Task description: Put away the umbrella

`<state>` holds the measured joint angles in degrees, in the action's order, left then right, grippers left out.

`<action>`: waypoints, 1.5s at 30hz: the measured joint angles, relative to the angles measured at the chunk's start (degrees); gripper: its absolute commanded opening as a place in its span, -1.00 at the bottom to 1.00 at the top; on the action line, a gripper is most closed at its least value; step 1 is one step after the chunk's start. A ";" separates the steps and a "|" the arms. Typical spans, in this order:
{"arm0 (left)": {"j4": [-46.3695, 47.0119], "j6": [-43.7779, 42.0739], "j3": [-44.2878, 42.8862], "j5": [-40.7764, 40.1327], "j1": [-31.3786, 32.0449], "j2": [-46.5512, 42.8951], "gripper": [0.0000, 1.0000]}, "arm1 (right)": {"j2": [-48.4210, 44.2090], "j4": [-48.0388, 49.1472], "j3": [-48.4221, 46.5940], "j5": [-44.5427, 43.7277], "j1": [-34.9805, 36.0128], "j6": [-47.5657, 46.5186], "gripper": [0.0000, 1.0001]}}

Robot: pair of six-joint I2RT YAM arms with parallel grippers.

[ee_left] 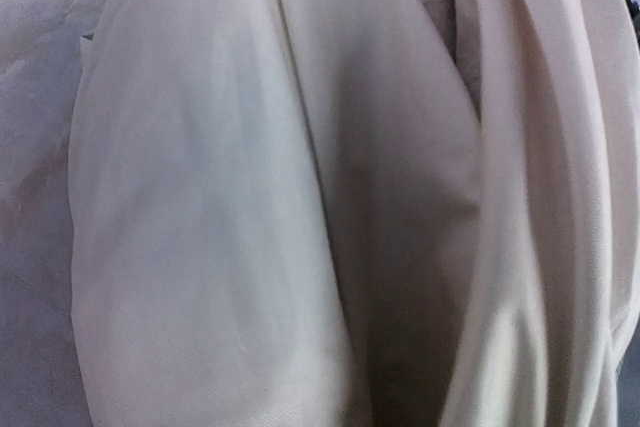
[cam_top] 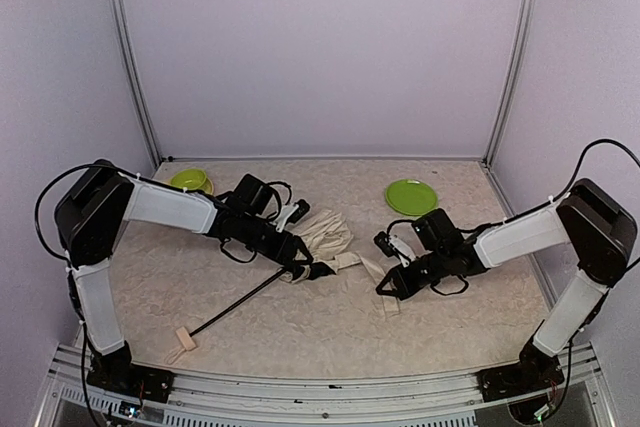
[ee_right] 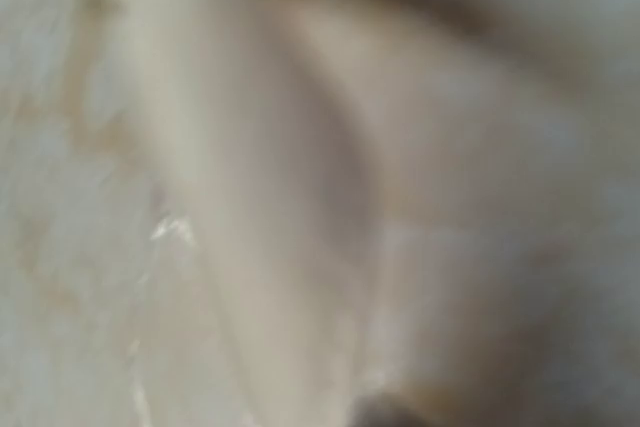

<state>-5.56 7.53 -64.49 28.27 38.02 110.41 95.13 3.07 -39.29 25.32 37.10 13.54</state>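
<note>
The umbrella (cam_top: 325, 235) lies across the middle of the bench (cam_top: 300, 332), handle toward the near left. A bowl (cam_top: 190, 180) sits behind it to the left, a plate (cam_top: 411, 196) behind to the right.

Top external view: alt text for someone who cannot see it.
A cream umbrella lies collapsed centre frame, its black shaft and wooden handle pointing toward the near left corner. The left gripper and right gripper meet its fabric; a green bowl and green plate sit behind.

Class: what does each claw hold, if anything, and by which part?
Right claw: shut on the umbrella's trailing fabric end. Left claw: against the fabric, hold cannot be told.
</note>
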 measured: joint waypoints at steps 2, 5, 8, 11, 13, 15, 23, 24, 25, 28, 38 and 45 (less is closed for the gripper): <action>-1.22 -0.42 -0.87 -1.03 0.00 0.04 0.34 | -0.17 -1.53 -0.11 1.01 0.44 0.07 -1.00; -2.40 -0.59 -2.14 -1.86 0.04 0.04 0.66 | -0.85 -3.82 -0.20 1.97 0.79 0.37 -1.00; -3.39 -1.27 -3.39 -2.93 0.50 0.04 0.68 | -2.12 -5.77 -0.20 2.86 1.66 1.11 -1.00; -5.46 -2.82 -6.32 -5.14 1.84 0.66 0.68 | -2.58 -6.75 -0.20 3.41 3.78 1.62 -1.00; -6.56 -4.07 -9.46 -6.67 3.08 2.51 0.67 | -2.58 -7.28 -0.20 3.52 5.14 2.08 -1.00; -6.95 -4.98 -12.11 -7.85 4.24 4.70 0.69 | -2.58 -8.00 -0.22 3.63 6.29 2.67 -1.00; -10.64 -8.94 -16.57 -12.35 6.62 7.32 0.72 | -2.80 -9.79 0.39 4.22 8.92 5.90 -1.00; -10.91 -9.66 -17.53 -13.16 7.15 8.15 0.72 | -3.10 -9.97 0.63 4.31 8.94 6.21 -1.00; -11.26 -10.54 -18.43 -13.90 7.87 9.25 0.71 | -3.48 -10.19 0.76 4.33 8.94 6.54 -1.00; -12.92 -12.48 -19.23 -14.64 9.97 12.00 0.68 | -4.92 -10.60 0.79 4.26 8.90 7.15 -1.00; -14.84 -17.05 -20.76 -16.15 11.56 13.81 -1.00 | -10.14 -13.40 1.90 4.46 5.18 8.74 -1.00; -8.55 -15.23 -12.87 -11.41 9.40 9.25 -1.00 | -15.67 -15.69 5.05 3.89 2.82 10.32 -1.00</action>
<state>-14.11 -7.70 -77.36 16.86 47.42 119.66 79.46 -12.62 -34.24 29.21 39.92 23.86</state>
